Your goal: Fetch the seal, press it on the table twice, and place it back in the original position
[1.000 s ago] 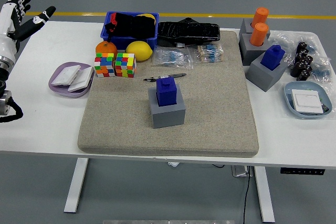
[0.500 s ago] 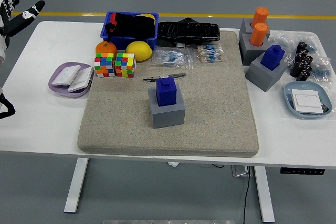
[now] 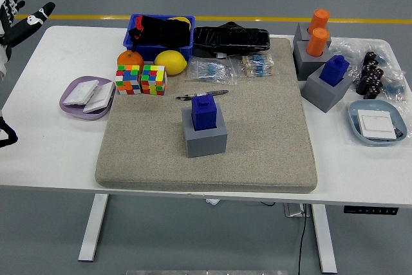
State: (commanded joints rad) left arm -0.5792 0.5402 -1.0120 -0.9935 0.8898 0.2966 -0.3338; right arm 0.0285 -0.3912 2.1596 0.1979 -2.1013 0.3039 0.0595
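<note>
A blue seal [image 3: 205, 112] stands upright in its grey block holder [image 3: 205, 134] in the middle of the tan mat [image 3: 257, 127]. My left hand [image 3: 17, 14] hovers at the far left edge, well off from the seal, fingers spread and holding nothing. A second blue seal [image 3: 334, 69] sits in a grey holder [image 3: 326, 89] at the right. My right hand is out of view.
Two orange seals [image 3: 317, 32] stand in a grey holder at the back right. A pen [image 3: 202, 95], two puzzle cubes [image 3: 141, 79], an orange [image 3: 129, 58], a lemon [image 3: 170, 62], a blue bin [image 3: 159, 35], a purple dish [image 3: 88, 96] and a blue dish [image 3: 375, 122] lie on or around the mat.
My left hand has moved only slightly to the left. The seal and holder have not moved.
</note>
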